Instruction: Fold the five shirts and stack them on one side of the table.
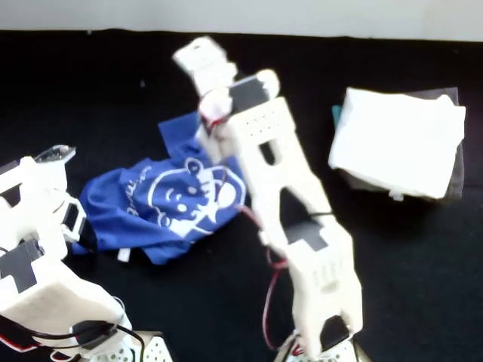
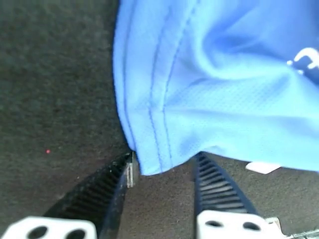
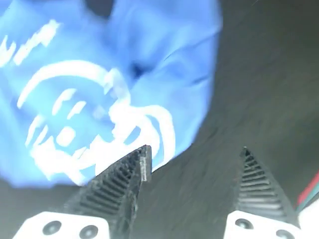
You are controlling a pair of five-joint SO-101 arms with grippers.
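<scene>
While our left gripper (image 2: 164,167) stands open at the hemmed corner of the blue shirt (image 1: 155,207), our right gripper (image 3: 194,154) spreads wide above its print; bare black table (image 1: 407,264) lies alongside.

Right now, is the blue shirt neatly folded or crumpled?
Crumpled: the blue shirt lies bunched with uneven edges and creases on the table, not squared like the folded stack.

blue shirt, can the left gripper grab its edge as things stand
Likely yes: the left gripper sits open at a hem corner of the blue shirt, with nothing between them.
</scene>
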